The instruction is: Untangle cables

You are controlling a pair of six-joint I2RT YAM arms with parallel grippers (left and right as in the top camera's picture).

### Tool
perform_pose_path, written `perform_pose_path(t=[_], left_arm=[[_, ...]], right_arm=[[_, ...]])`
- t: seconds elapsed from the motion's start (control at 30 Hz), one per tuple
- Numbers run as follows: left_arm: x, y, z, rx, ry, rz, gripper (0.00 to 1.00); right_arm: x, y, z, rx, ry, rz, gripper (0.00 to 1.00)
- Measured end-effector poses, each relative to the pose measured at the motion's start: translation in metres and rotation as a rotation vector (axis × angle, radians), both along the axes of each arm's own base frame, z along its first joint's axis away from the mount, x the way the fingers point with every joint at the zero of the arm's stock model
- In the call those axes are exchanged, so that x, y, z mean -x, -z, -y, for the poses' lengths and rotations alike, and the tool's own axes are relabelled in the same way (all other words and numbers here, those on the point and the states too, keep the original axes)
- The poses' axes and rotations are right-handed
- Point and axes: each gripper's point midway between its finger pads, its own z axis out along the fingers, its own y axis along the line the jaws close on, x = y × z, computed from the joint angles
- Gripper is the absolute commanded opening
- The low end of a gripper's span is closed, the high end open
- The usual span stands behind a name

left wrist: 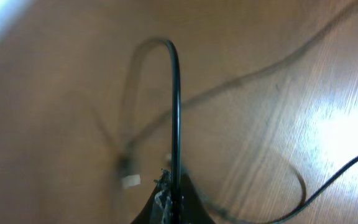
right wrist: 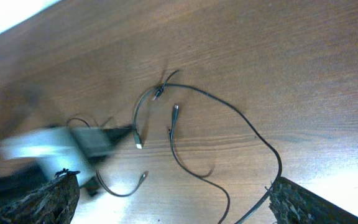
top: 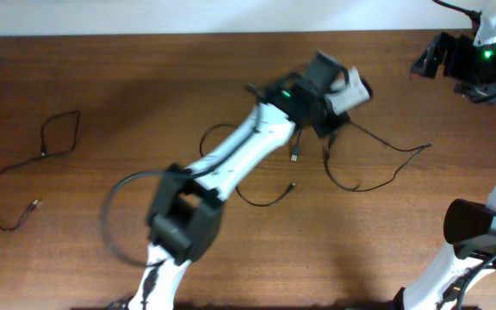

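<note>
Cables (right wrist: 204,93), thought light and floppy, are laid mixed up on the desk (top: 145,77); one is pinched by the left end effector (left wrist: 169,193) and is best held near a plug (right wrist: 176,107), while the right end effector (right wrist: 173,199) is spread wide.

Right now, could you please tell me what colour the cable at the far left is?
Black; the cable shows best from overhead.

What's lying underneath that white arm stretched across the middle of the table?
Thin black cables poke out beside the arm on the wooden table. Where they run beneath its head is covered.
</note>
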Motion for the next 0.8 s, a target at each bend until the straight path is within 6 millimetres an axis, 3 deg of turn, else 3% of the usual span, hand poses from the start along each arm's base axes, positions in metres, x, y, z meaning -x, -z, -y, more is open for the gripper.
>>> perform_pose_path(t=[0.07,0.13,0.2,0.33,0.43,0.53,0.6,0.67,0.73,0.8], left_arm=[[-0.012,-0.081,-0.041,0.061,-0.075,0.088,0.0],[-0.017,-0.132,-0.077,0.103,-0.133,0.15,0.0],[-0.021,-0.166,-0.115,0.121,-0.197,0.186,0.0],[-0.027,-0.196,-0.164,0.131,-0.289,0.225,0.0],[-0.018,-0.212,-0.169,0.146,-0.292,0.249,0.0],[-0.016,-0.233,-0.186,0.129,-0.353,0.314,0.0],[-0.021,-0.262,-0.219,0.115,-0.455,0.396,0.0],[-0.036,-0.305,-0.281,0.127,-0.607,0.51,0.0],[-0.053,-0.353,-0.388,0.127,-0.849,0.685,0.0],[-0.053,-0.392,-0.487,0.109,-1.044,0.865,0.0]], right_arm=[[0.0,0.0,0.0,0.0,-0.001,-0.001,0.99],[0.0,0.0,0.0,0.001,-0.001,0.001,0.99],[0.0,0.0,0.0,0.0,-0.001,0.0,0.99],[0.0,0.0,0.0,0.001,-0.003,0.0,0.99],[0.0,0.0,0.0,0.001,-0.003,0.001,0.99],[0.0,0.0,0.0,0.001,-0.003,0.001,0.99],[0.0,0.0,0.0,0.001,-0.003,0.001,0.99],[0.0,0.0,0.0,0.002,-0.003,0.001,0.99],[0.0,0.0,0.0,0.001,-0.003,0.001,0.99],[0.0,0.0,0.0,0.001,-0.003,0.0,0.99]])
